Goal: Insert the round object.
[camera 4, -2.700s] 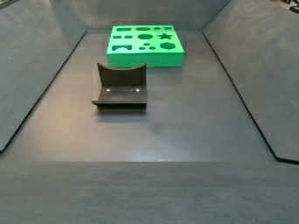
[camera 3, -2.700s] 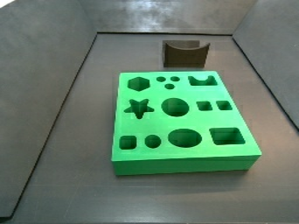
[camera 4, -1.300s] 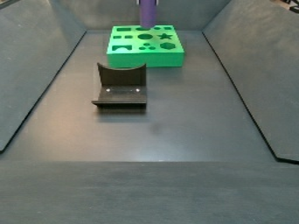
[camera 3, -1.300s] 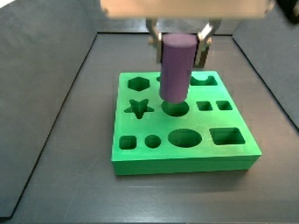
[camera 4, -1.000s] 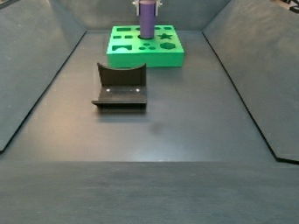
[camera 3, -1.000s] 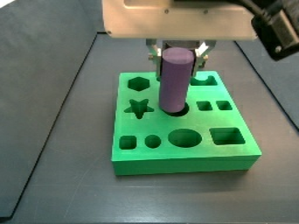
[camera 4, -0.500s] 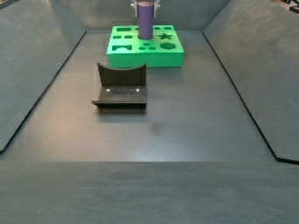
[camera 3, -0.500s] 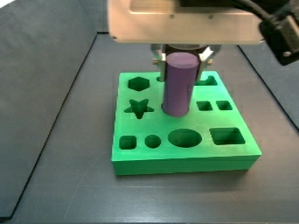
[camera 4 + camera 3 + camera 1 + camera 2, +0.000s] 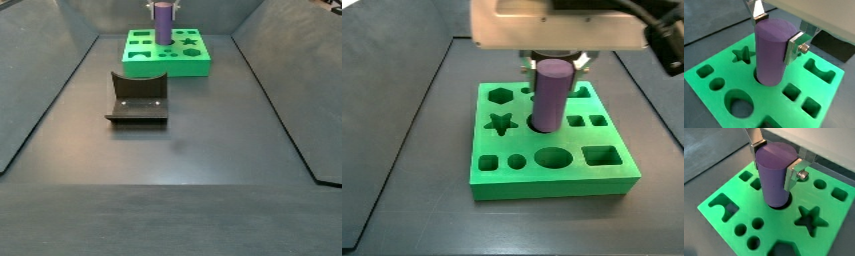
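My gripper [image 9: 777,31] is shut on the round object [image 9: 773,52], a tall smooth mauve-purple cylinder held upright near its top between the two silver fingers [image 9: 793,169]. Its lower end is just above and a little to one side of the round hole at the middle of the green block [image 9: 609,176]. The cylinder also shows in both side views [image 9: 551,95] [image 9: 162,22], in the other wrist view [image 9: 774,175], and the gripper hangs over the block [image 9: 553,58]. The block [image 9: 198,63] lies at the far end of the floor and has several shaped holes: star, hexagon, ovals, squares, small circles.
The fixture [image 9: 138,98], a dark L-shaped bracket on a base plate, stands on the floor in front of the green block; a dark part of it shows beyond the block in a wrist view [image 9: 834,47]. Sloped dark walls [image 9: 34,100] enclose the floor.
The arm came in with the cylinder and brought it over the block's middle round hole. In the last second the cylinder has shifted slightly off the centre of the hole.
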Controlling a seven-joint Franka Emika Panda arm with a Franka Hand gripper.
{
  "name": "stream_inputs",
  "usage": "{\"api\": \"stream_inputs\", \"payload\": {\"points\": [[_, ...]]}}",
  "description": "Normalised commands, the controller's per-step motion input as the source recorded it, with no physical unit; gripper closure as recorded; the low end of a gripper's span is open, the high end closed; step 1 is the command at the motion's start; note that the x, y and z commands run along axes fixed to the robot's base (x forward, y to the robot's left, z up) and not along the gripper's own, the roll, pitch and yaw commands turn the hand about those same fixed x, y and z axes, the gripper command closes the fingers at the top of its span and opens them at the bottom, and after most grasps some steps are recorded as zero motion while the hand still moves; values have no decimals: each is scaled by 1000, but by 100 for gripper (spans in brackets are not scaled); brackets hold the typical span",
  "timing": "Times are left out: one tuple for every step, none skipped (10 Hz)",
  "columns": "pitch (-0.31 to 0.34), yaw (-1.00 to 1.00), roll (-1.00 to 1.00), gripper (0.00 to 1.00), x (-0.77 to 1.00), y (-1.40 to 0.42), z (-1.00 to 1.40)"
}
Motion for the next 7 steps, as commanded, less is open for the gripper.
{"api": "stream_inputs", "payload": {"points": [[-111, 0, 114, 100, -386, 0, -966], [-109, 0, 47, 100, -60, -57, -1000], [-109, 0, 0, 100, 6, -131, -1000], [-101, 0, 11, 100, 77, -131, -1000], [-131, 0, -7, 100, 0, -63, -757], [-134, -3, -181, 100, 0, 134, -174], [-10, 3, 71, 100, -17, -83, 0]]}}
